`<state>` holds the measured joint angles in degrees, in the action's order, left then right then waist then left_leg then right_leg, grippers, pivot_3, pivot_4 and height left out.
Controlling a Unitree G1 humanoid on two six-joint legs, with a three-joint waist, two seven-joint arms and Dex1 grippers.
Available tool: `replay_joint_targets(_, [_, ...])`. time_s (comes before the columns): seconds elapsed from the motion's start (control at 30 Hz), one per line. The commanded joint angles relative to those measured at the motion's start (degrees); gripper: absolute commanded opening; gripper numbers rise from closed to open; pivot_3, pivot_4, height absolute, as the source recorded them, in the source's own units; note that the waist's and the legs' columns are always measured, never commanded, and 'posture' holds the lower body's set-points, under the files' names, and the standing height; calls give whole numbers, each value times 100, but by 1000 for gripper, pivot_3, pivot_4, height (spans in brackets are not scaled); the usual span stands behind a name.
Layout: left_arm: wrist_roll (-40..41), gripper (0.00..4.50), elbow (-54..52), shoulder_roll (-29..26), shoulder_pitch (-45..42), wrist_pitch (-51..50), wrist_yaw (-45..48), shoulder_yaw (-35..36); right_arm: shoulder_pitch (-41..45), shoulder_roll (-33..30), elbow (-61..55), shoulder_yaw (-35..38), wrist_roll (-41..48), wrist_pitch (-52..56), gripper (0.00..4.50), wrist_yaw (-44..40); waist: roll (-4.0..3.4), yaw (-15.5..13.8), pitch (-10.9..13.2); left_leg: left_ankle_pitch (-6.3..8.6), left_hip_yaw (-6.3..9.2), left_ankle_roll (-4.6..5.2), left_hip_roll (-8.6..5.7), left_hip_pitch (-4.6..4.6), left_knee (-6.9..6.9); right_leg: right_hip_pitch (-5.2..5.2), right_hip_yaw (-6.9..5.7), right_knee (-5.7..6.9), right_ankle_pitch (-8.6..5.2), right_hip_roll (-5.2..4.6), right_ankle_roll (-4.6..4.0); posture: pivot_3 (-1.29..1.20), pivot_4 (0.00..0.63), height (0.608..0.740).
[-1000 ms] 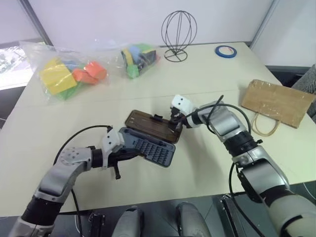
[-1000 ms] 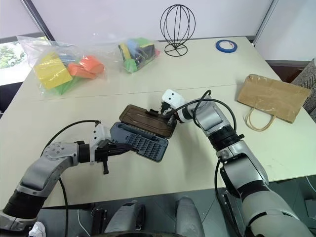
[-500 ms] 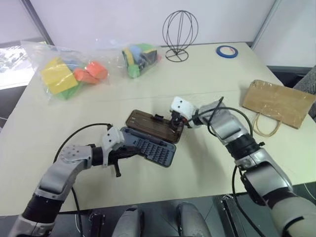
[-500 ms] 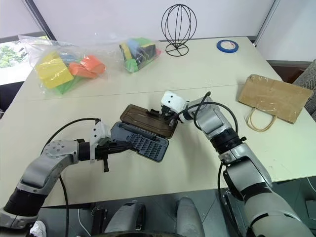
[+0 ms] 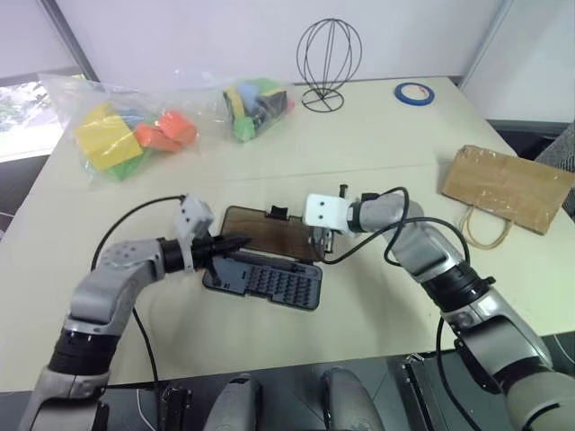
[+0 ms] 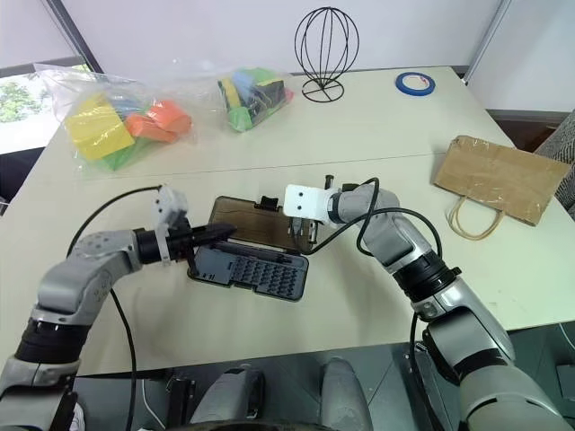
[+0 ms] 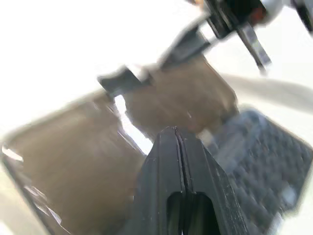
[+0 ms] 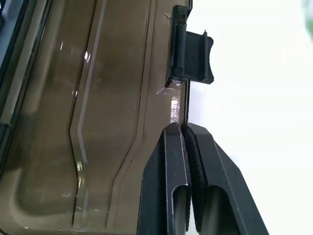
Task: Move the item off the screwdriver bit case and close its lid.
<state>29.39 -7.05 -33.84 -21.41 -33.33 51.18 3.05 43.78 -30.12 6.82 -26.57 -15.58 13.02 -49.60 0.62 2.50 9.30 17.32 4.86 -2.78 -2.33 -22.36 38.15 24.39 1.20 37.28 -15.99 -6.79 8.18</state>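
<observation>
Screwdriver bit case (image 5: 265, 278) open at mid-bench (image 5: 359, 153), taken as the landmark. Grey slotted base nearest the robot; smoky-brown lid (image 5: 269, 235) raised behind it, tilted up off the bench, black latch (image 5: 277, 213) on its far edge. Right gripper (image 8: 185, 142) at the lid's far edge just beside the latch, jaws pressed together on the thin rim of the lid. Left gripper (image 5: 235, 243) at the case's left end, jaws pressed together with nothing between them, tips in the air above the case. Brown paper bag (image 5: 505, 188) well off to the right of the case, flat on the bench, cord handles toward the robot, clear of both grippers. Bags of coloured blocks (image 5: 121, 135), wire stand (image 5: 326, 63) and blue tape roll (image 5: 411, 92) beyond the case.
</observation>
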Motion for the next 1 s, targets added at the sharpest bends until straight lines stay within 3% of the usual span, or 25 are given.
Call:
replay_joint_targets(0.03, [301,0,34,58,-254,-203,-213,389,39,2,-157,56,-212,-397,51,205,0,5,0,0,0,0,0,0,0,0,0,0,0,0,0,0,150,740])
replay_joint_targets(0.2, [455,0,824,-29,-820,-303,-549,996,-23,6,-97,86,-398,-697,51,339,1,10,1,-3,2,-5,0,0,1,0,-2,1,0,1,0,0,150,740])
replay_joint_targets(0.43, [93,0,2103,-219,-1255,267,-722,1257,-31,48,-123,146,-456,-788,51,369,1,8,1,-4,2,-7,-1,0,0,0,-3,0,0,1,0,0,150,740])
replay_joint_targets(1.0, [-1457,0,4028,278,-1505,2073,275,-243,23,42,-583,251,-578,-807,51,353,1,14,0,-4,-7,-7,-4,-1,0,-1,-10,3,0,1,0,0,150,740])
